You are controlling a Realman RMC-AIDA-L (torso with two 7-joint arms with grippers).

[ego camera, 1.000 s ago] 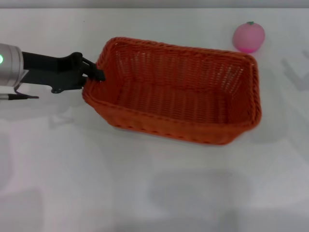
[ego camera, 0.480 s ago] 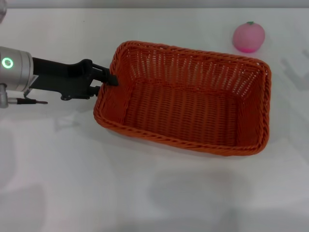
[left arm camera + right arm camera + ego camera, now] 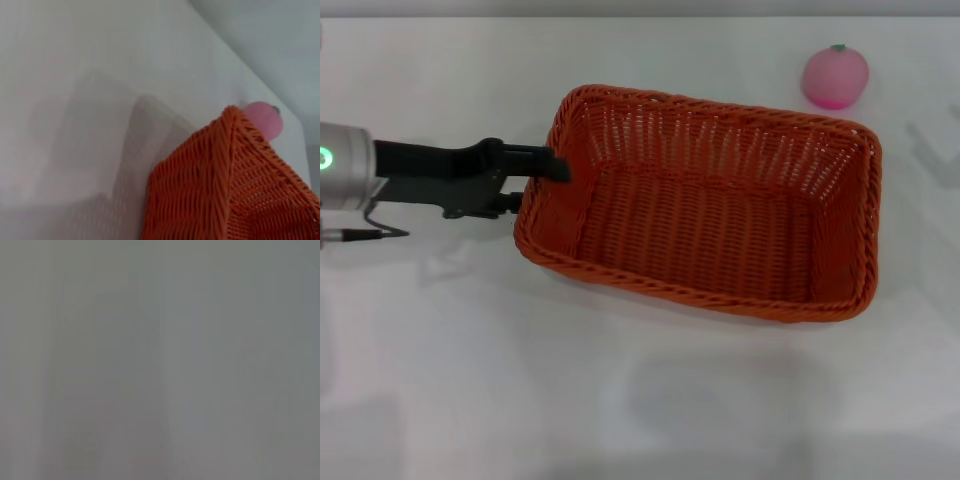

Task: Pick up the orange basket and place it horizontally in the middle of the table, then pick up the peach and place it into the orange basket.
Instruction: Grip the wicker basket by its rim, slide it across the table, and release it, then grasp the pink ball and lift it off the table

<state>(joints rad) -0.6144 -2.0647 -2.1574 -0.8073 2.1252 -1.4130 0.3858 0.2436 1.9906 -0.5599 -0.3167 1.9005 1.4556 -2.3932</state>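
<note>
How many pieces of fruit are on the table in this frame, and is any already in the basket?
1. The peach sits on the table beyond the far right corner of the orange basket, outside it. The basket holds no fruit; nothing looks hidden.

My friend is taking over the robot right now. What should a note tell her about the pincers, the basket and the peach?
Left pincer: at the left short rim of the orange basket, one finger over the rim; it is opening to let go.
Right pincer: not in view.
Basket: flat on the table, near the middle, long side running across, with nothing inside.
Peach: on the table at the far right, beyond the basket's far right corner, apart from it.
Done: basket looks placed.
Left: let go of the basket, pick up the peach, put it in the basket.
</note>
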